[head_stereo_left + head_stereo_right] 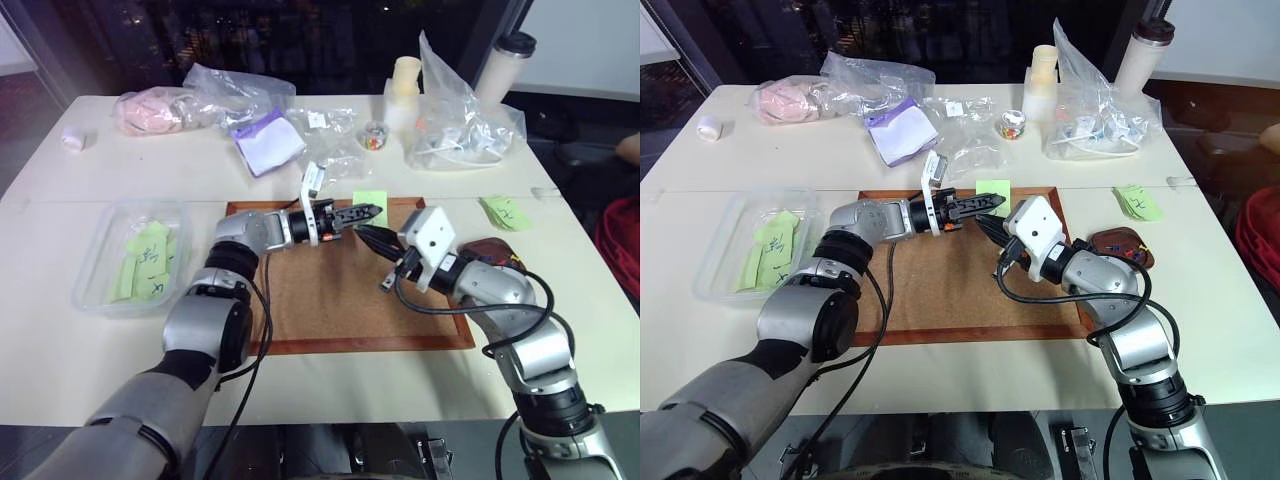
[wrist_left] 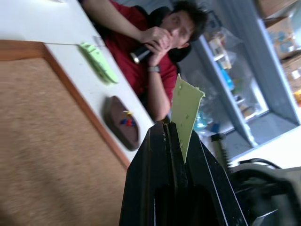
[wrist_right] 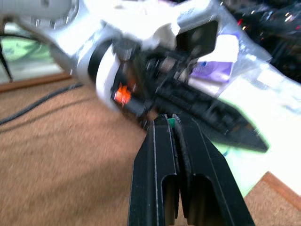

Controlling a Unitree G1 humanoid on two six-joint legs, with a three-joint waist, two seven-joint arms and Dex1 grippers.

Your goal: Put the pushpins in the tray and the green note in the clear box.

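1. I read this as an office or lab workroom; two white tables (image 1: 90, 330) are pushed together to make one work surface.
2. Behind the seated person (image 2: 155, 42) I see metal shelving (image 2: 263, 70) stocked with boxes and supplies.
3. A lidded takeaway cup (image 1: 503, 62) and loose clear plastic bags (image 1: 455, 110) sit on the far side; dark glass walls (image 1: 250, 40) stand behind.

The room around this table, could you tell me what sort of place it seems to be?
Probably an office or lab set up for a desk-sorting trial: a white table carrying a cork board and sticky notes, shelving behind a seated person, and dark windows.
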